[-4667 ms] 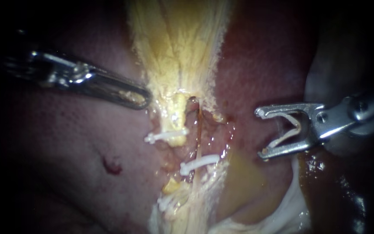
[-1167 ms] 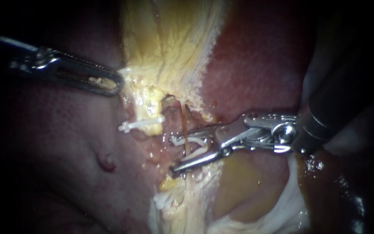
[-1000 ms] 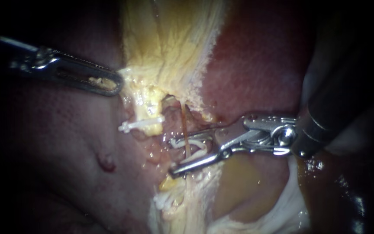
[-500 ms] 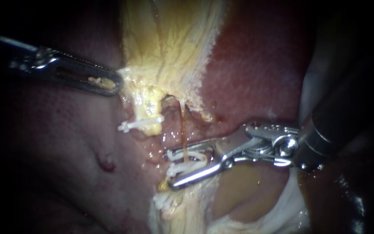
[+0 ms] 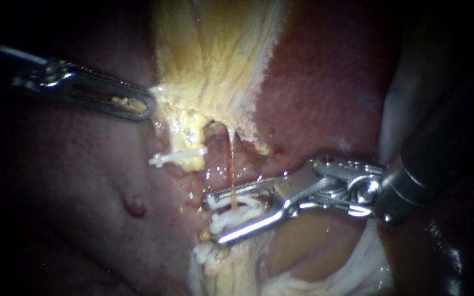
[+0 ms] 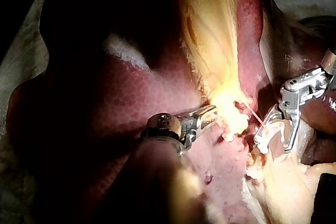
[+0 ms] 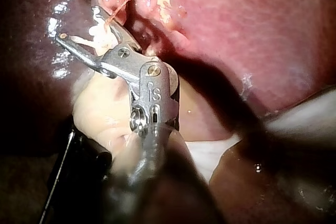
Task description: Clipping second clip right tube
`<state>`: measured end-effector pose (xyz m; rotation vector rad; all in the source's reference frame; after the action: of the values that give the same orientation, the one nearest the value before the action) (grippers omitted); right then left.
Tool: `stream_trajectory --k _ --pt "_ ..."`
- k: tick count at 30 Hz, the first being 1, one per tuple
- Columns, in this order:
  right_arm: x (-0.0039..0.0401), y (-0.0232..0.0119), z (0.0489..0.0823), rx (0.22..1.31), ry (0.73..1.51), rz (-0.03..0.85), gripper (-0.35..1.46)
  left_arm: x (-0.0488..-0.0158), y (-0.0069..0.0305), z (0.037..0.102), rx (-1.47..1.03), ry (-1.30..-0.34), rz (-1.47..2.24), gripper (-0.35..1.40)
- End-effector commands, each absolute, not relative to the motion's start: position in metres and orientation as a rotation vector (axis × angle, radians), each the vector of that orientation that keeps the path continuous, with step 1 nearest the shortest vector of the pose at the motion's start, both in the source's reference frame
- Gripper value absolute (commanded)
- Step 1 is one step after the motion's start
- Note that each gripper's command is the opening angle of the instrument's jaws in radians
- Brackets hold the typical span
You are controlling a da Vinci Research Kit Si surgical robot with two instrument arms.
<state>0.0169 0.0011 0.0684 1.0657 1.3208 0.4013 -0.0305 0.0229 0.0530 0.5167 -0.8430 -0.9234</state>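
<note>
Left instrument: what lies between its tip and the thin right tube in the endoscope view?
Between the left instrument and the right tube lies yellowish tissue, bearing a white clip lower down; the endoscope view shows it.

The dark red liver [image 6: 131, 98] lies on a pale cloth [image 6: 18, 72] that shows beyond its edges.

Your right instrument [image 5: 214, 218] runs off the right edge of the frame as a dark shaft, and your left instrument [image 5: 146, 107] is lost in shadow at the upper left. Between the right instrument's jaws the white clip [image 5: 237, 216] covers the tube [image 5: 230, 159], so you cannot tell whether it is closed around it.
</note>
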Motion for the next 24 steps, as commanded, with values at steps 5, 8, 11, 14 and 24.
stream_trajectory --k 5,8,11,14,24 --pt "0.0170 0.0011 0.0684 1.072 1.322 0.405 0.49 -0.0305 0.0229 0.0531 0.516 -0.843 -0.923 -0.35" --pt "0.0169 0.0012 0.0683 1.073 1.322 0.405 0.48 -0.0305 0.0229 0.0531 0.516 -0.843 -0.923 -0.35" --pt "0.0168 0.0013 0.0682 1.074 1.322 0.405 0.46 -0.0305 0.0229 0.0531 0.516 -0.843 -0.923 -0.35" --pt "0.0166 0.0014 0.0681 1.075 1.322 0.405 0.42 -0.0305 0.0229 0.0531 0.516 -0.843 -0.924 -0.35" --pt "0.0159 0.0014 0.0681 1.079 1.322 0.401 0.01 -0.0305 0.0229 0.0532 0.516 -0.843 -0.924 -0.35"
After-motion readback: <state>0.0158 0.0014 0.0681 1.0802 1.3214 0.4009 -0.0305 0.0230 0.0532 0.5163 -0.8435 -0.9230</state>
